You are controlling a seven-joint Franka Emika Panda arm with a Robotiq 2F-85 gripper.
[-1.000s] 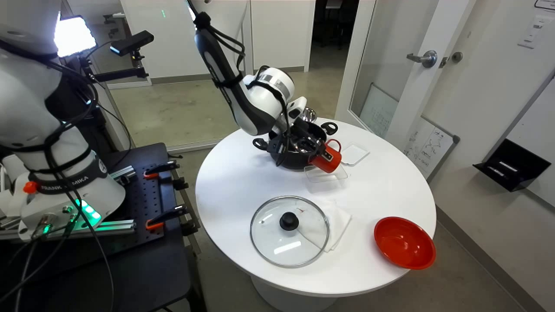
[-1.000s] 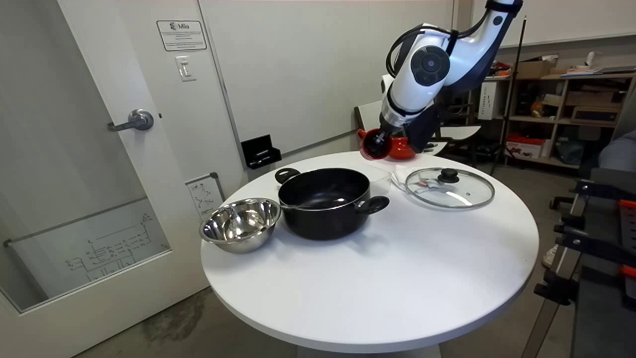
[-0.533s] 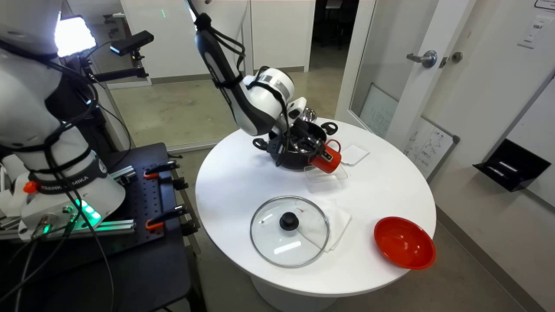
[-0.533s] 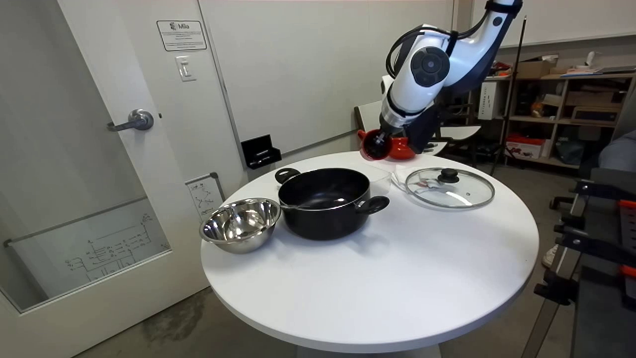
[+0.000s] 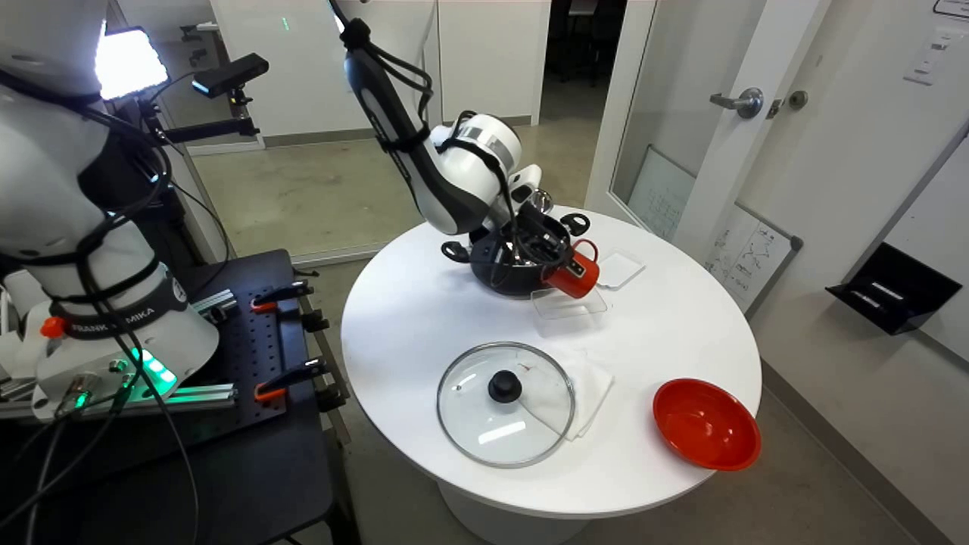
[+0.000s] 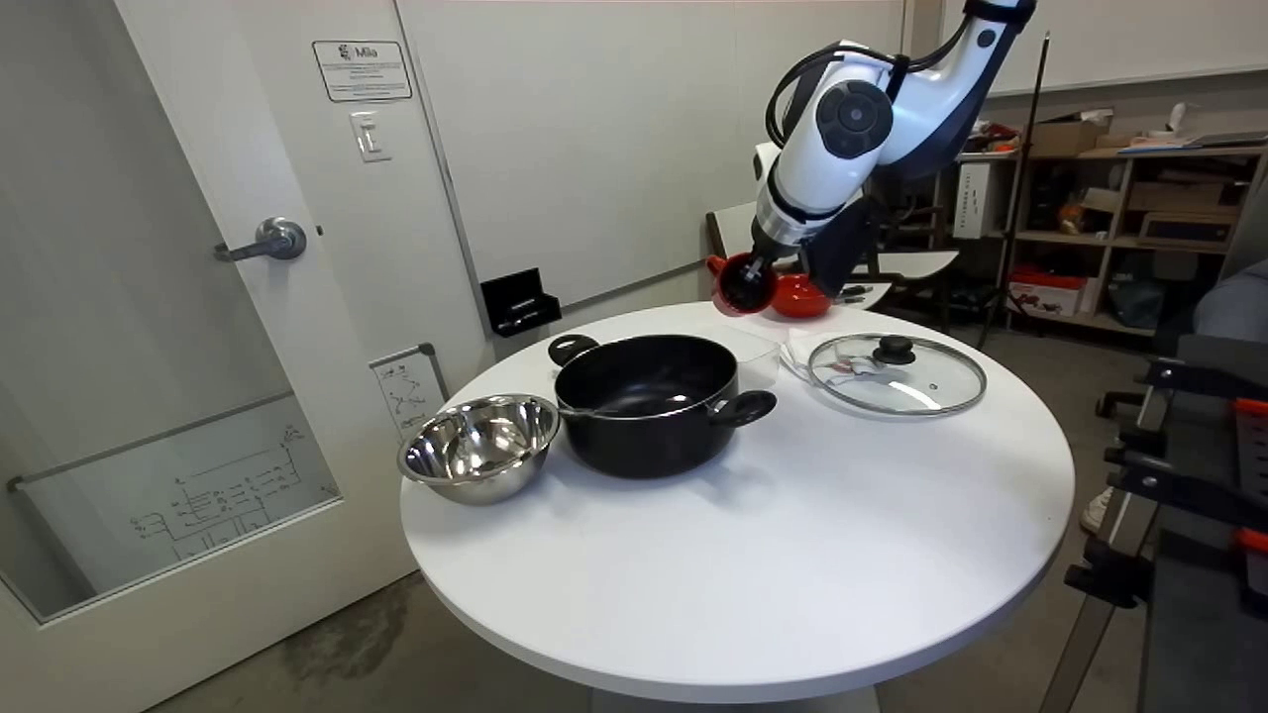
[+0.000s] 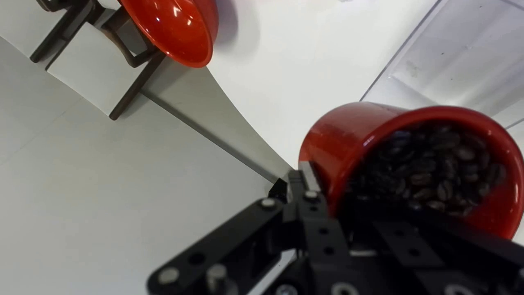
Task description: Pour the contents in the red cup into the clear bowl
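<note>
The arm (image 5: 424,163) has just made a tiny move after staying quite still, and the red cup (image 5: 571,283) went with it. In an exterior view the cup slid a little to the right, and also up or farther off (I can't tell which). Its tilt looks about the same. The gripper (image 7: 333,198) is pinching the side of the cup: one of its fingers (image 7: 305,205) is on the outside, and the other seems to be tucked inside the mouth. The wrist view shows lots of dark beans (image 7: 442,180) in the cup, so I think most of the pouring is left to do. The cup hangs in the air, leaning on its side, close to the clear bowl (image 5: 564,310). That bowl sits on the white table (image 5: 409,333), just beside the black pot (image 5: 522,286), on its near, right side. I can't tell if the cup is right over the bowl. To me, the small move looks like lining up. The cup's mouth faces the pot's side, so beans could miss and land on the table or in the pot. My guess is that it should get over the bowl first, then tip more, slowly.
</note>
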